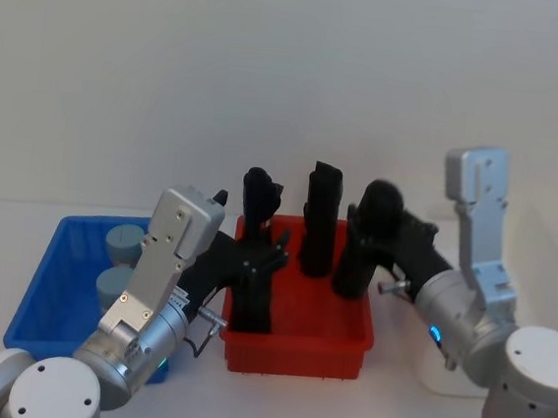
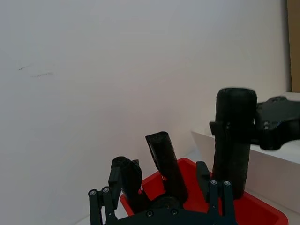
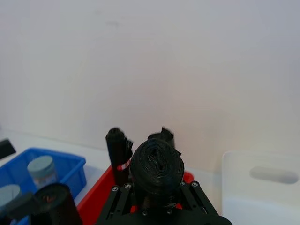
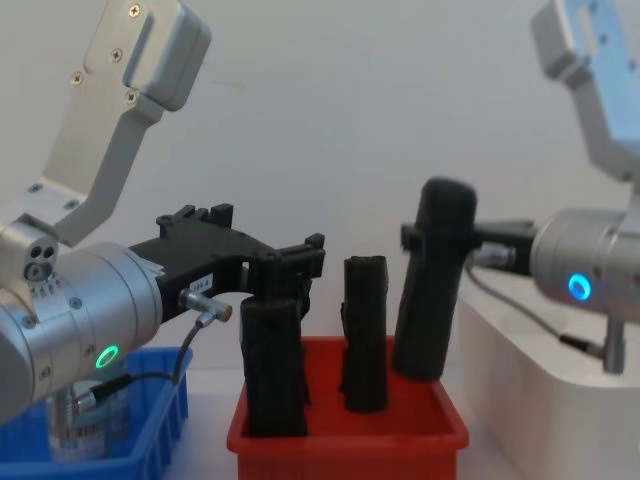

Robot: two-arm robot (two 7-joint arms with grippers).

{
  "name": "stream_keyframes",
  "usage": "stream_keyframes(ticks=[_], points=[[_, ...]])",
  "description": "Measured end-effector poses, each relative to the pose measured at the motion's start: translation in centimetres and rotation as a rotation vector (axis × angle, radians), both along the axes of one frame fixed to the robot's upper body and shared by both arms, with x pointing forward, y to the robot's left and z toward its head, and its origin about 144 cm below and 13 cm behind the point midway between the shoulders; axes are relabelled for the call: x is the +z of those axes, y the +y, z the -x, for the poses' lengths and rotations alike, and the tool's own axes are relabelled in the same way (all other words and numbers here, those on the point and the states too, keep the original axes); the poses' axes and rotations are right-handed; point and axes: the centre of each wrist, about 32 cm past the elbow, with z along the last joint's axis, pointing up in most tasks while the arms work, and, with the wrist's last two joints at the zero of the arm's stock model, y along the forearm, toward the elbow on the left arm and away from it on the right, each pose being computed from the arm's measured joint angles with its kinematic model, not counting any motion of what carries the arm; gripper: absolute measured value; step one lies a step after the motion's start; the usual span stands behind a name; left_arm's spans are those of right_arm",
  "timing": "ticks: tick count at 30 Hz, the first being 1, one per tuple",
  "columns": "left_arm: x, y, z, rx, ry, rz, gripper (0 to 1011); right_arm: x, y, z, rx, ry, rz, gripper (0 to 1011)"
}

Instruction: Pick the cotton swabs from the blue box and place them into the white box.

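Black roll (image 4: pixel 435 300) is sitting pinched in my right claw (image 4: pixel 432 238); I'm needing the spread left claw (image 1: pixel 262 259) over the cotton swabs (image 1: pixel 123 242).

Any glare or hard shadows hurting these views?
Head view: even soft light, no hard shadows around the blue box. Chest view: no glare; the black roll in the right claw reads as a dark mass. Right wrist view: white box barely separates from the wall.
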Motion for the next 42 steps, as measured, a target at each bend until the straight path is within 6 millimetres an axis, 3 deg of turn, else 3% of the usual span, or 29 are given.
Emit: stream_keyframes(ticks=[20,29,42], points=[[0.0,0.0,0.0,0.0,0.0,0.0,1004,3.9,-3.9,0.3,-0.22,-0.266,0.03,365],[0.0,0.0,0.0,0.0,0.0,0.0,1004,3.7,-5.5,-0.1,-0.314,-0.277,0.087,364],[0.0,0.0,0.0,0.0,0.0,0.0,1004,2.1,-6.7,-1.0,-0.339,-0.162,0.124,365]])
